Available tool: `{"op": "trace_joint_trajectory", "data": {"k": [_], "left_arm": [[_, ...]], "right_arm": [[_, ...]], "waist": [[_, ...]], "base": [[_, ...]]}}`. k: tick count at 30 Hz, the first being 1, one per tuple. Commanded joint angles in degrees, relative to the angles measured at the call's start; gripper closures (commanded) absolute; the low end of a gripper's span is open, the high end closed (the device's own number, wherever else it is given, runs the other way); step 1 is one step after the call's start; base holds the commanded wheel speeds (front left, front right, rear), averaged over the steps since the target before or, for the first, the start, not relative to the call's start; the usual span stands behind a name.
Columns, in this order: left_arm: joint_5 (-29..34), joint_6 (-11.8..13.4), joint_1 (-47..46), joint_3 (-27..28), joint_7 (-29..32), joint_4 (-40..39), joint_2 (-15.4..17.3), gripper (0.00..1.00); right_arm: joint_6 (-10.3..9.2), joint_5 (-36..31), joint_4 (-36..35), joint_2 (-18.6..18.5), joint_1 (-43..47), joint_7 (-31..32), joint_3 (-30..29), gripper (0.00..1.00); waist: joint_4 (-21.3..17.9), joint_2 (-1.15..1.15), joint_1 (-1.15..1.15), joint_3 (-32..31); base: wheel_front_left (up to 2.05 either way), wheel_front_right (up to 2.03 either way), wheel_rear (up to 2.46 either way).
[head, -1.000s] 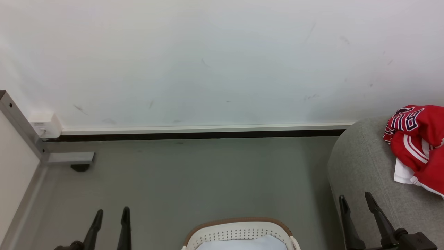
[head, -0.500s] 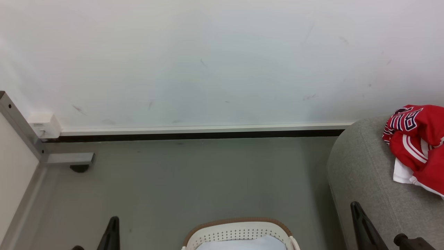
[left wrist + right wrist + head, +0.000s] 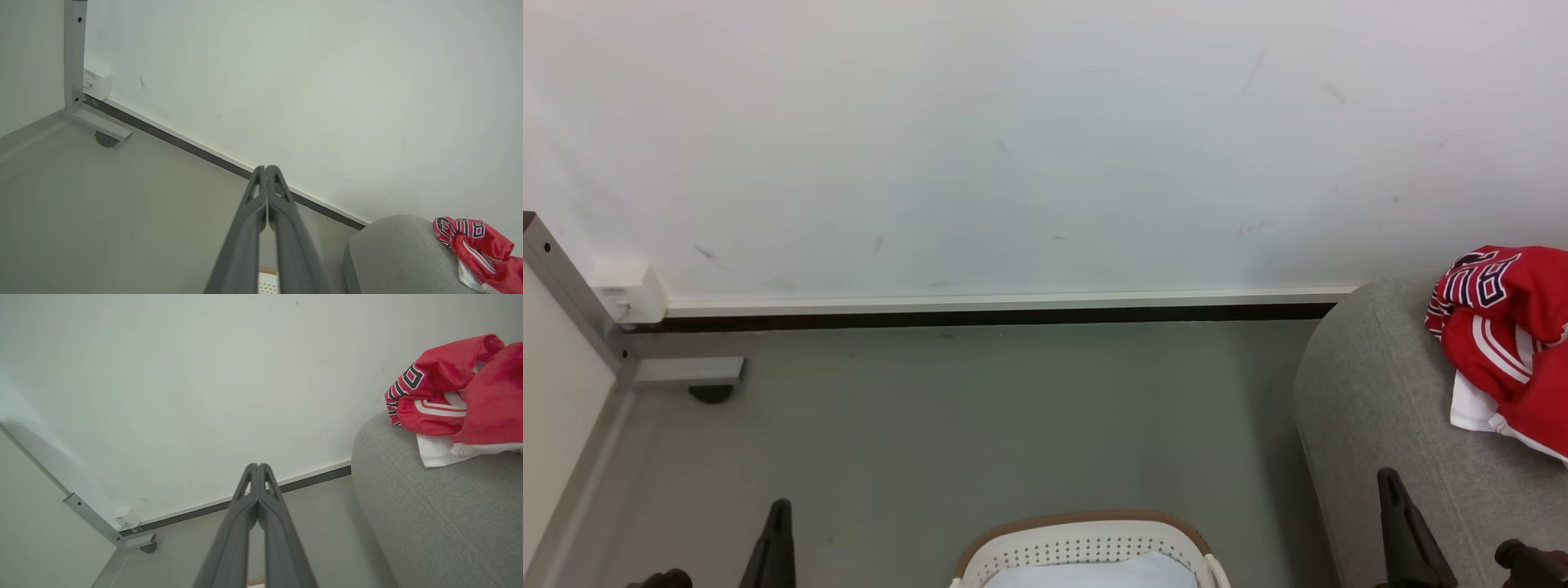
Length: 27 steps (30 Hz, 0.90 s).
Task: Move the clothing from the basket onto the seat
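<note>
- Both pairs of jaws are shut tight, the fingers pressed flat together with nothing between them.
- At far left we see a grey metal post (image 3: 568,286) slanting up from the floor (image 3: 980,408), with a small white box (image 3: 625,292) just beside it at the foot of the wall (image 3: 1045,147).
- Our left gripper (image 3: 781,510) rises from the bottom edge over bare floor, tip pointing toward the wall.
- At bottom centre sits the basket (image 3: 1086,521), brown rim toward the wall, and a pale cloth (image 3: 1094,572) lies inside it.
- Our right gripper (image 3: 1390,482) rises to the right of the basket, in front of the seat (image 3: 1372,392); we cannot tell whether it touches the fabric.
- At right, the seat shows its rounded grey end, set close to the wall.
- On the seat's top lies the clothing (image 3: 1511,327), crumpled in a heap: red with white stripes, dark lettering up toward the wall, a white edge showing underneath. It is well apart from both grippers and from the basket.
</note>
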Motion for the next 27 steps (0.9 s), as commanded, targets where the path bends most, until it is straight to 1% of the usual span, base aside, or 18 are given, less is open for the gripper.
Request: {"op": "trace_joint_trajectory", "data": {"k": [1,4,5,6,17,27], "left_arm": [[-3.0,0.0,-1.6,0.3,0.7,-0.6,0.1,1.00],[-5.7,0.1,-2.0,0.5,1.4,-0.7,0.1,1.00],[-5.7,0.1,-2.0,0.5,1.4,-0.7,0.1,1.00],[-7.4,0.2,-2.2,0.6,1.8,-0.7,0.1,1.00],[-16.3,0.4,-3.3,1.1,4.2,-0.5,0.0,1.00],[-22.7,0.5,-4.2,1.5,6.0,-0.3,-0.1,1.00]], "right_arm": [[-0.02,3.1,-0.5,-0.7,-2.0,0.5,-0.5,1.00],[-0.02,5.9,-0.3,-0.8,-2.3,1.0,-0.7,1.00],[-0.02,5.9,-0.3,-0.8,-2.3,1.0,-0.7,1.00],[-0.02,7.7,-0.2,-0.9,-2.5,1.4,-0.9,1.00],[-0.03,17.0,0.2,-1.5,-3.3,3.2,-1.5,1.00],[-0.04,23.9,0.5,-1.9,-4.0,4.6,-2.0,1.00]], "waist": [[0.0,0.00,0.00,0.0],[0.0,0.00,0.00,0.1],[0.0,0.00,0.00,0.1],[0.1,0.00,0.00,0.1],[0.2,0.00,0.00,0.2],[0.2,0.00,0.00,0.3]], "base": [[0.00,0.00,0.00],[0.00,0.00,0.00],[0.00,0.00,0.00],[0.00,0.00,0.00],[0.00,0.00,0.00],[0.00,0.00,0.00]]}}
